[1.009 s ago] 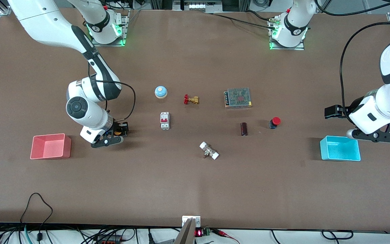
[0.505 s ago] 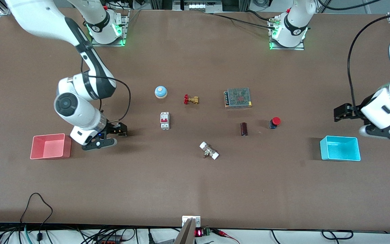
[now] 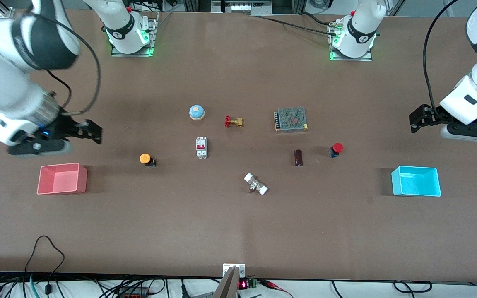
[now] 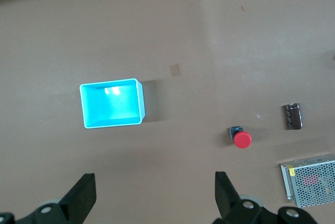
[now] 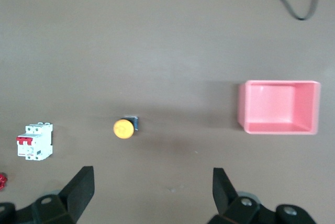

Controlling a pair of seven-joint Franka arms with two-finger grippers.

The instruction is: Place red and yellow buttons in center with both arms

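Note:
The yellow button (image 3: 145, 159) stands free on the brown tabletop (image 3: 242, 155), between the pink bin and the breaker; it also shows in the right wrist view (image 5: 124, 128). The red button (image 3: 336, 149) stands free toward the left arm's end, beside the dark cylinder; it also shows in the left wrist view (image 4: 241, 138). My right gripper (image 3: 94, 134) is open and empty, raised over bare table near the pink bin, jaws wide apart (image 5: 153, 190). My left gripper (image 3: 415, 121) (image 4: 155, 192) is open and empty, raised over the table near the cyan bin.
A pink bin (image 3: 62, 188) sits at the right arm's end, a cyan bin (image 3: 416, 191) at the left arm's end. In the middle lie a blue dome (image 3: 196, 112), brass valve (image 3: 234, 121), breaker (image 3: 201, 147), power supply (image 3: 291, 119), dark cylinder (image 3: 298, 157) and white fitting (image 3: 256, 184).
My right gripper let go of the yellow button, rose and swung away toward the right arm's end. My left gripper rose and drew back from the cyan bin.

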